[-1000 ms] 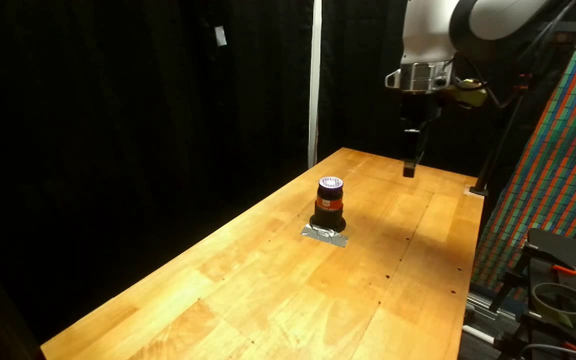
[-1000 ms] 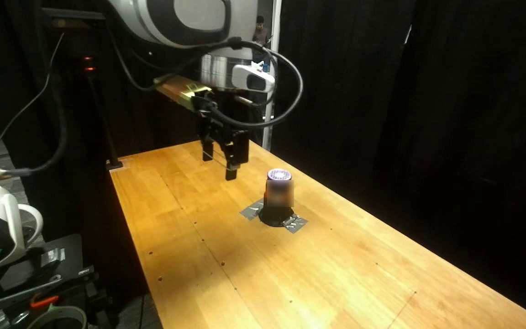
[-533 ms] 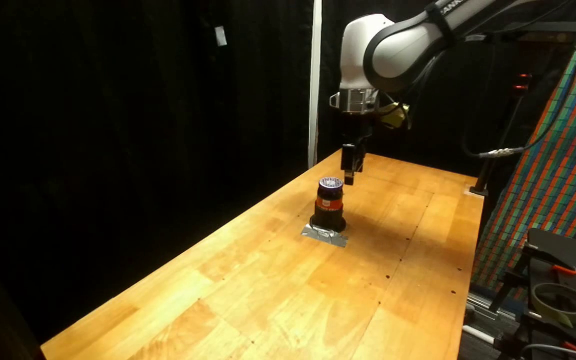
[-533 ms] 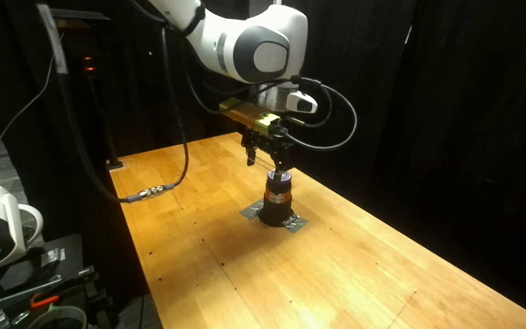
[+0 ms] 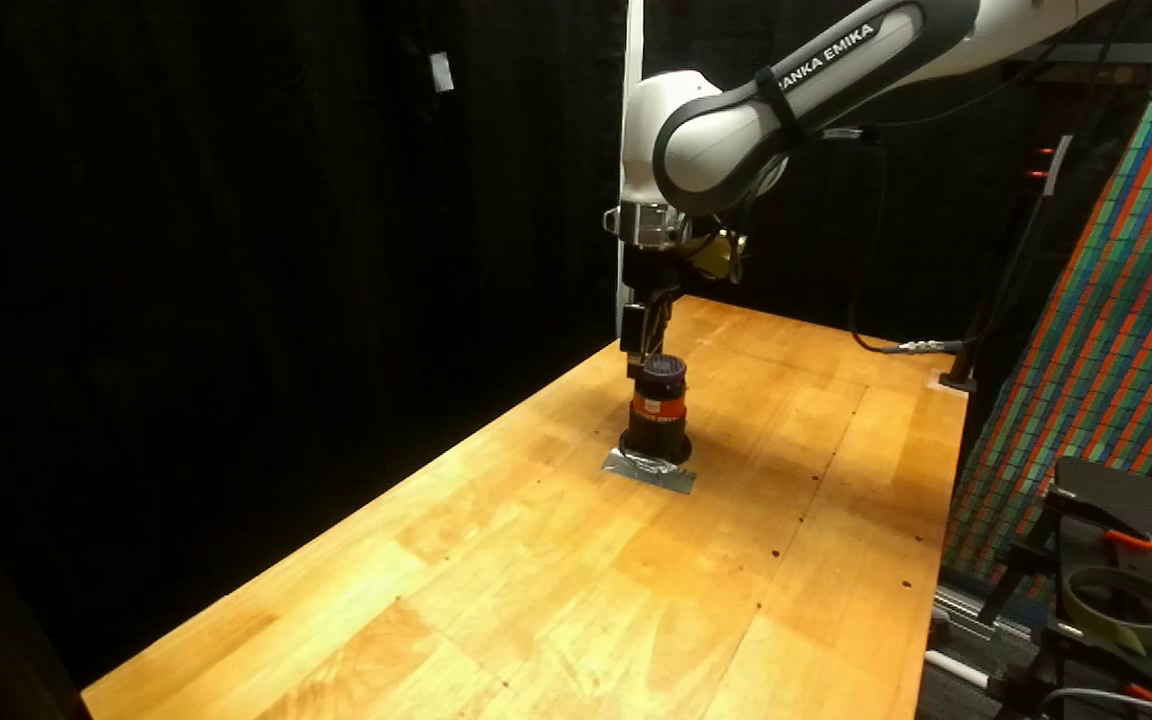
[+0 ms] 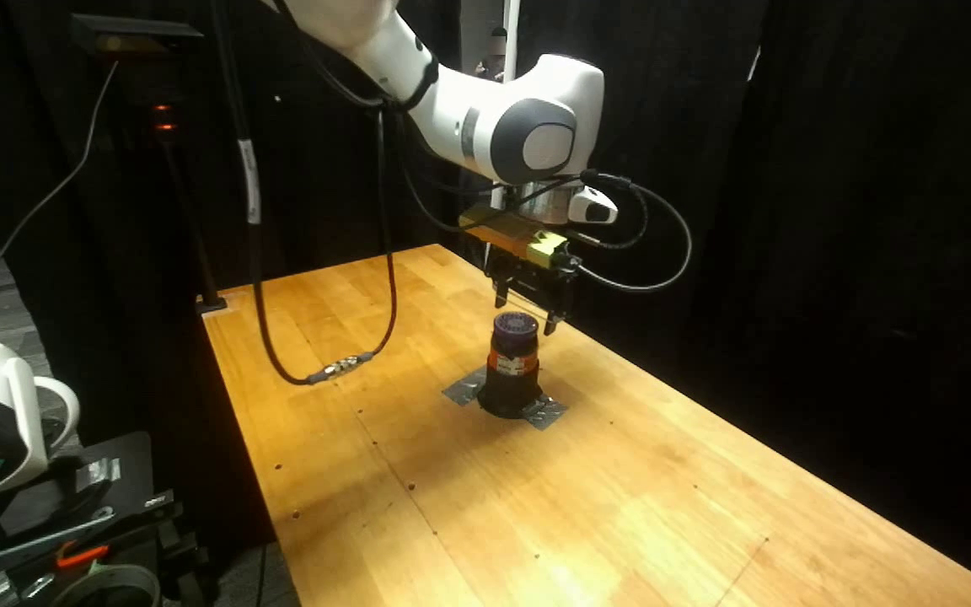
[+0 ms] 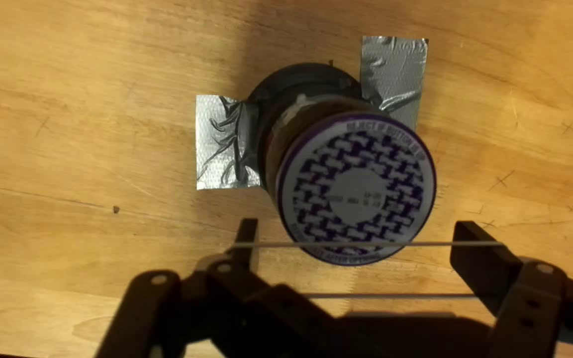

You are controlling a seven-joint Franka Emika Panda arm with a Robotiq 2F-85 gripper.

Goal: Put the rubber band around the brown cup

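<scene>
The brown cup (image 5: 658, 408) is a dark upright jar with an orange-red label and a purple-and-white lid; it also shows in an exterior view (image 6: 512, 362) and in the wrist view (image 7: 356, 191). It stands in a black base on the wooden table. My gripper (image 7: 356, 226) is open, and the rubber band (image 7: 351, 244) is stretched between its two fingers as two thin strands. One strand crosses over the lid's edge in the wrist view; the other lies clear of it. In both exterior views the gripper (image 6: 525, 314) is near lid height, offset from the cup. Contact cannot be told.
Silver tape strips (image 5: 649, 470) fix the base to the table (image 6: 620, 472). A cable (image 6: 346, 367) hangs from the arm over the table. A side cart holds a tape roll (image 5: 1123, 605). A white kettle-like object (image 6: 9, 405) stands beyond the table edge. Dark curtains surround the table.
The arm has come down and across to the cup, leftward in one exterior picture and rightward in another, then slightly past it. The gripper stays open with the band stretched. The cup has not moved.
</scene>
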